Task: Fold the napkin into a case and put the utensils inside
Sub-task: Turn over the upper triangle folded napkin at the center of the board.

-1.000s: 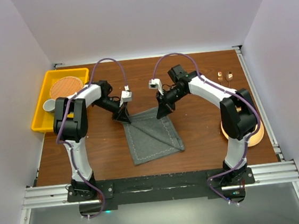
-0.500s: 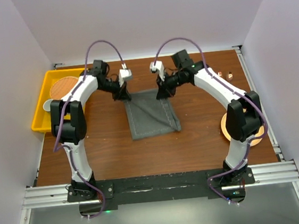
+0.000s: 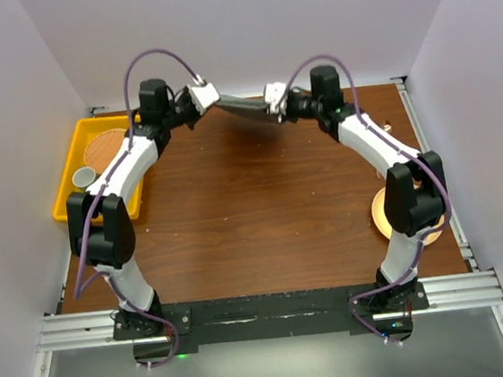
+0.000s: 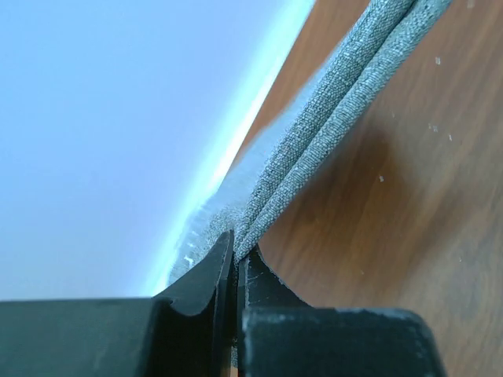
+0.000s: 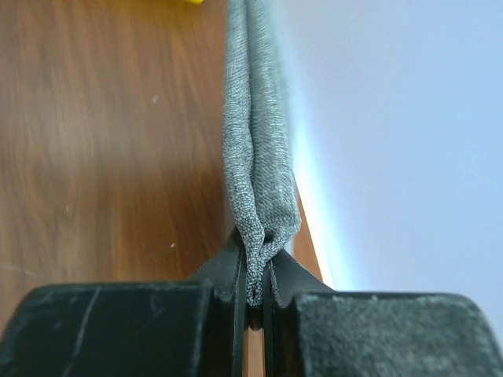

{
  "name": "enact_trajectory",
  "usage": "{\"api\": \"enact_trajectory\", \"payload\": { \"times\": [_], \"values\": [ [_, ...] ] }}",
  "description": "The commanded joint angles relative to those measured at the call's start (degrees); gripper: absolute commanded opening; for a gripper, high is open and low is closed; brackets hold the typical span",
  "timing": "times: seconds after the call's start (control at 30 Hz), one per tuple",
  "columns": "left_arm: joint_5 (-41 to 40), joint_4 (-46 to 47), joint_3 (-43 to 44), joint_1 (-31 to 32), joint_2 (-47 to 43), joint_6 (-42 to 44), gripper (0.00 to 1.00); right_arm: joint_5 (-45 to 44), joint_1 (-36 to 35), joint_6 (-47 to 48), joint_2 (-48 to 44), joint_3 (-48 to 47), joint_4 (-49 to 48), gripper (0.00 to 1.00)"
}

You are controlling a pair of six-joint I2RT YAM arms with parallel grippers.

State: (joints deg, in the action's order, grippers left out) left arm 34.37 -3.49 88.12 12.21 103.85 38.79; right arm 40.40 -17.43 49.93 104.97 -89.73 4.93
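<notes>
Nearest the arm bases, the middle of the counter (image 3: 255, 224) lies bare, which leaves room to lay cloth down. To the right, the round orange plate (image 3: 380, 215) sits half behind the right arm. To the left, a yellow tray (image 3: 66, 206) holding a small cup (image 3: 83, 177) stands out of the working area. Farther back on the right, only a copper glint of the utensils (image 3: 389, 124) shows beside the arm, well apart from the cloth and not yet inside anything.

At the far edge, the napkin (image 3: 245, 106) hangs clear of the counter, stretched between the two arms. The left gripper (image 4: 234, 255) is pinched tight on one end, with two grey layers running out from between its jaws. The right gripper (image 5: 253, 267) is clamped just as tightly on the other end, its layers bunched together. Holding both ends of the doubled edge likely keeps the fold aligned and taut before it is set down. The case is not yet formed.
</notes>
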Motion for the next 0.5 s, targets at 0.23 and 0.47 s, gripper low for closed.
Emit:
{"api": "enact_trajectory", "payload": {
  "times": [0.23,0.47],
  "values": [
    [-9.9,6.5,-33.3,4.8,-12.4,15.6,0.00,6.6,-3.7,39.5,-6.7,32.5,-9.4,0.00],
    [-9.9,3.6,-40.5,6.2,-17.7,14.5,0.00,5.2,-6.6,51.7,-10.1,38.8,3.5,0.00]
  ]
}}
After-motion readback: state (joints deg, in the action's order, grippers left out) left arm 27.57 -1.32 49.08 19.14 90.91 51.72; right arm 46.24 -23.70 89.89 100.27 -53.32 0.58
